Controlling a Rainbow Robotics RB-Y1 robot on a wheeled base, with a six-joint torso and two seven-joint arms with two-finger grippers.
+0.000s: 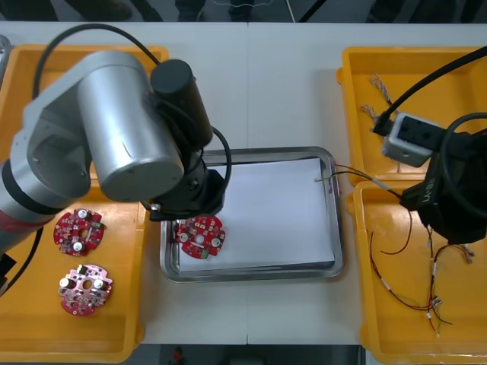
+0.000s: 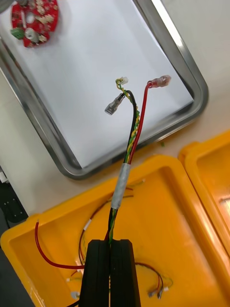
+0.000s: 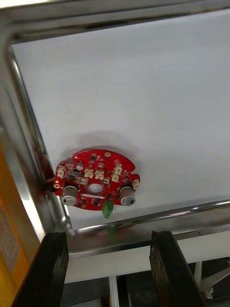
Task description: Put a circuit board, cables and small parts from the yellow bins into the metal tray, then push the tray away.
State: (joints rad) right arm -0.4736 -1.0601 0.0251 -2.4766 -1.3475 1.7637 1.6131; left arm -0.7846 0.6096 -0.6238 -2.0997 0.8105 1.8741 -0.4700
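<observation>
Left gripper (image 3: 108, 240): open, holding nothing, over the tray's (image 1: 251, 272) 8 o'clock corner.
Board (image 1: 201, 236): lying flat in the tray at 8 o'clock, just inside the rim.
Right gripper (image 2: 110, 244): shut tight on a cable (image 2: 130, 144), above the bin (image 1: 380, 342) at 4 o'clock from the tray.
Cable: red, yellow and black wires taped together. Its 3 ends hang over the tray's 2 o'clock side.
Job so far: 1 board is in. The cable looks next, and small parts come after.
Could go wrong: the cable is long and floppy. If dropped too soon, its tail may lie across the rim.
Also: other wires (image 2: 57, 263) lie close to the right gripper and might get pulled along.
Also: a sideways move by the left gripper could knock the board.
Hard to see: the left arm (image 1: 114, 129) covers the tray's 10 o'clock corner. I cannot tell how much cable trails behind the right gripper.
</observation>
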